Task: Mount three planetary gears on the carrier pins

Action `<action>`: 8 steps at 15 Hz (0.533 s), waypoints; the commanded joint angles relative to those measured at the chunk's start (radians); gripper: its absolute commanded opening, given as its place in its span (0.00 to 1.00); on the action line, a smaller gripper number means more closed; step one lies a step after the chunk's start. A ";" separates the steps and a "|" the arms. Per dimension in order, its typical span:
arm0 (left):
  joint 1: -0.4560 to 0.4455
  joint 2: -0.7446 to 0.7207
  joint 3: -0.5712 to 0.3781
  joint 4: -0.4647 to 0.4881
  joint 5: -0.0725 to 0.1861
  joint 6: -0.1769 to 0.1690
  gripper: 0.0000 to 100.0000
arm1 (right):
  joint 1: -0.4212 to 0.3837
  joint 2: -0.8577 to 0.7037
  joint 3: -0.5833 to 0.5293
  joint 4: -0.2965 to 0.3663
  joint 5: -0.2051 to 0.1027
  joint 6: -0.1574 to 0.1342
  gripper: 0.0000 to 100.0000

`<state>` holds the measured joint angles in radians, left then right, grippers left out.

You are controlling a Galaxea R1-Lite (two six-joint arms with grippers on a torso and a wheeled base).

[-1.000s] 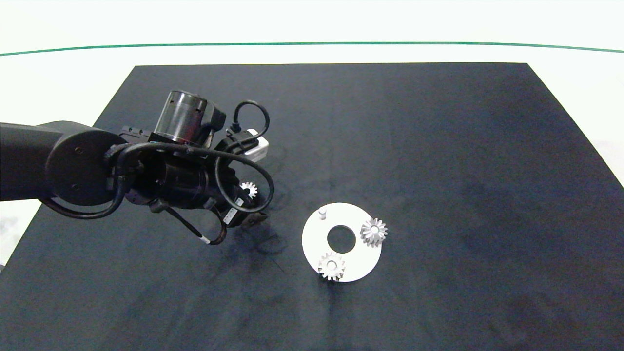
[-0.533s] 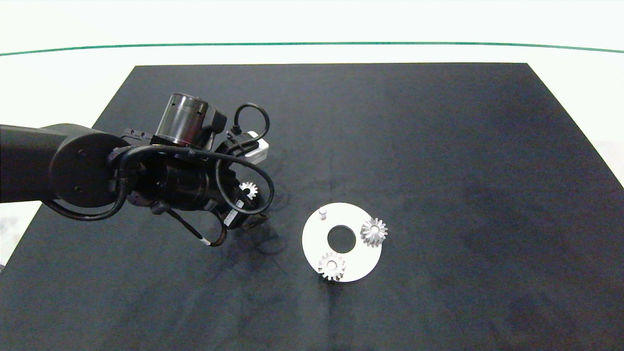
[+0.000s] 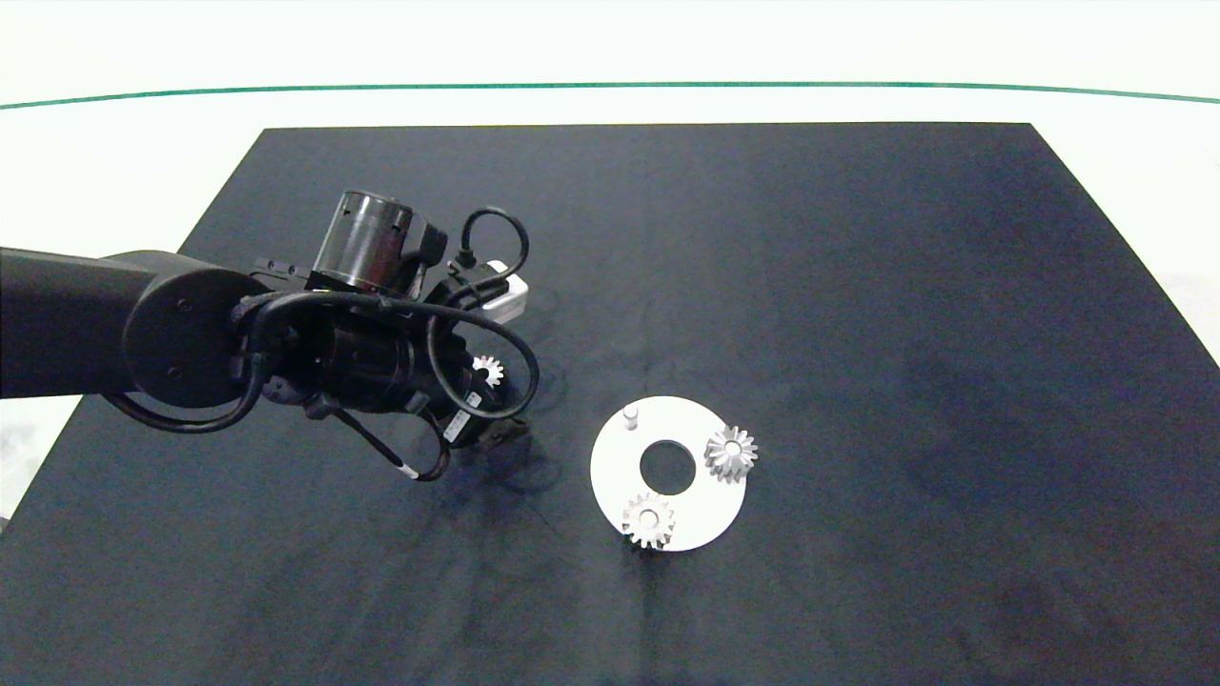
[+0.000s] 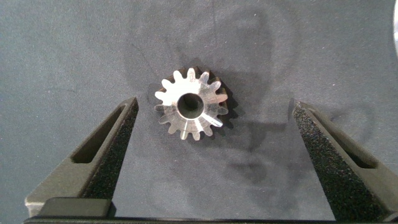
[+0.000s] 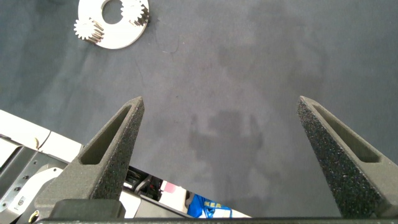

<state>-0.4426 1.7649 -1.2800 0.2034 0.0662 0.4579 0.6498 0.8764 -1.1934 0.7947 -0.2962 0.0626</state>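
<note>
A white carrier disc (image 3: 701, 510) lies on the black mat with two silver planetary gears seated on its pins, one (image 3: 731, 453) at the right and one (image 3: 648, 520) at the front. One bare carrier pin (image 3: 630, 416) stands at the disc's far left. A third loose gear (image 3: 487, 370) (image 4: 190, 104) lies flat on the mat left of the disc. My left gripper (image 4: 211, 134) hangs open over it, one finger on each side, not touching it. My right gripper (image 5: 219, 134) is open and holds nothing; it is out of the head view. The disc (image 5: 115, 38) shows far off in its view.
The black mat (image 3: 858, 286) covers most of the white table, whose edge and a green line (image 3: 610, 86) run along the far side. The left arm (image 3: 191, 333) reaches in from the left with looping cables.
The left arm has shifted slightly right and down towards the loose gear. The gears and the disc have not moved.
</note>
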 commanded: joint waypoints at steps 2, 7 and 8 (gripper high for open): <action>0.002 0.002 0.001 0.001 0.000 0.004 0.92 | 0.001 0.000 0.000 0.005 -0.001 0.000 1.00; 0.004 0.004 -0.002 0.001 -0.002 0.008 0.83 | 0.001 0.004 0.000 0.005 -0.001 0.000 1.00; 0.004 0.005 -0.004 0.001 -0.002 0.008 0.80 | 0.001 0.006 0.000 0.005 -0.001 0.000 1.00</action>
<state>-0.4383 1.7679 -1.2821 0.2026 0.0634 0.4636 0.6498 0.8794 -1.1934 0.7947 -0.2957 0.0626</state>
